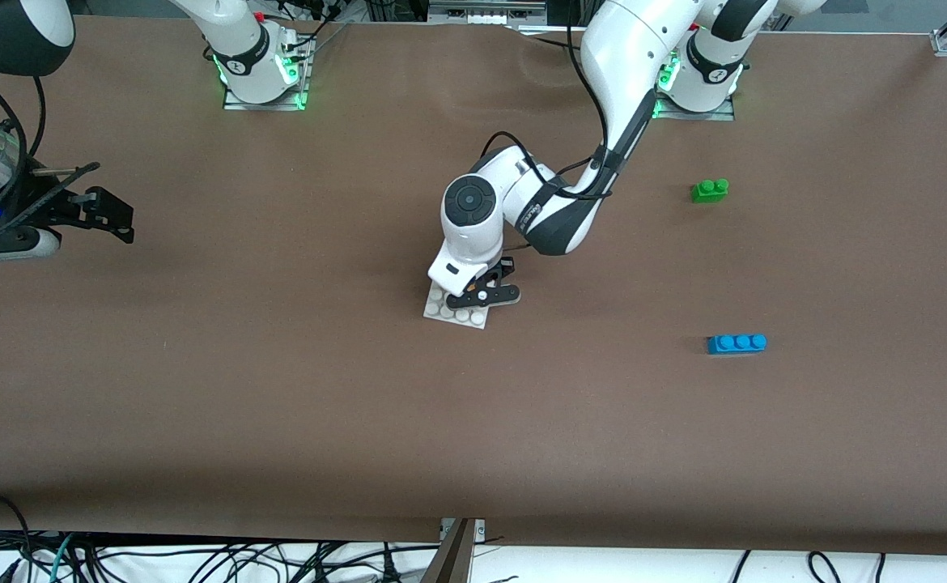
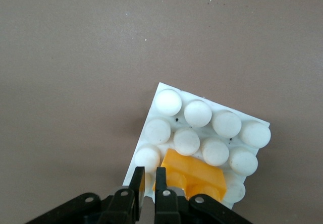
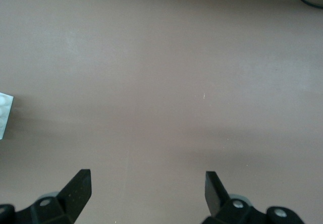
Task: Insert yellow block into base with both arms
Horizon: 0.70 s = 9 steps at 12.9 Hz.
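Trouble may come if the left gripper, its fingers slightly apart, shoves sideways: the yellow block just under it could pop off the base. The right gripper waits wide apart over bare table.

A green brick and a blue brick lie well apart on the brown table

Left gripper nearly closed; right gripper spread, waiting.
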Motion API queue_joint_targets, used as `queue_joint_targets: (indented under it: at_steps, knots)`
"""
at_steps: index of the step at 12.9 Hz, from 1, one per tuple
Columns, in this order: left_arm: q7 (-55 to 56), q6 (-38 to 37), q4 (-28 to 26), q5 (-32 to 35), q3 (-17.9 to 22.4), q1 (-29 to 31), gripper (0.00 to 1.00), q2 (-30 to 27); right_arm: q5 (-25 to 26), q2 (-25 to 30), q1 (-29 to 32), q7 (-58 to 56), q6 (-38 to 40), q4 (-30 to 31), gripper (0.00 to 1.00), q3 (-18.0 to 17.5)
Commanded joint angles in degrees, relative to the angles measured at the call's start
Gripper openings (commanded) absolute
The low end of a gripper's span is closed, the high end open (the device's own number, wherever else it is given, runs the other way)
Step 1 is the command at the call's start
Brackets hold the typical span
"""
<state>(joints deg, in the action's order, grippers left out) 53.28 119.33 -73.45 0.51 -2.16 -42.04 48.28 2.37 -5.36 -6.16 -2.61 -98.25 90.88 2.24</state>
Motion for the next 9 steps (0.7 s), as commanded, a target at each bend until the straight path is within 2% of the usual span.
queue_joint_targets:
  at_steps: [1,4,9]
  knots:
    - [0.7,0.1,1.6,0.2,0.2,-0.3,0.15,1.1,-0.2,-0.1,0.4,-0.8,0.3,-0.6,1.0,-0.7]
    - [0.9,-0.2,2.0,-0.2,0.1,-0.3,0.15,0.4,-0.2,-0.1,0.4,-0.8,0.3,-0.6,1.0,-0.7]
    - [2.9,0.2,2.0,0.4,0.3,-2.4,0.13,2.5,-0.2,-0.2,0.4,-0.8,0.3,-0.6,1.0,-0.7]
